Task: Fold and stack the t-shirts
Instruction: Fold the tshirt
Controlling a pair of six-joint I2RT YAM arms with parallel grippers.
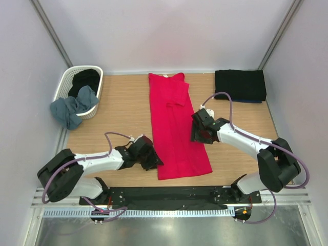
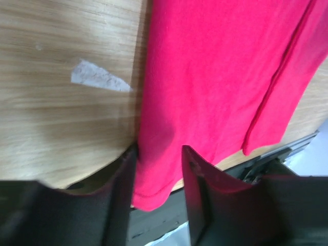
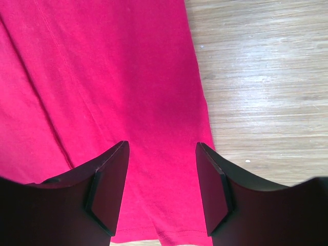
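A crimson-red t-shirt (image 1: pixel 177 130) lies folded into a long strip down the middle of the wooden table. My left gripper (image 1: pixel 152 160) is low at its near left corner. In the left wrist view the jaws (image 2: pixel 159 151) stand apart with that hemmed corner (image 2: pixel 154 192) between them, not pinched. My right gripper (image 1: pixel 199 134) hovers over the shirt's right edge, open, with red cloth (image 3: pixel 128 77) below its fingers (image 3: pixel 162 148). A black t-shirt (image 1: pixel 240 85) lies folded at the back right. Another black one (image 1: pixel 85 79) and a grey-blue one (image 1: pixel 73 108) are at the basket.
The white lattice basket (image 1: pixel 66 82) stands at the back left corner, with the grey-blue shirt hanging over its near rim. A black rail (image 1: pixel 169 195) runs along the table's near edge. A pale patch (image 2: pixel 100 77) marks the wood left of the red shirt.
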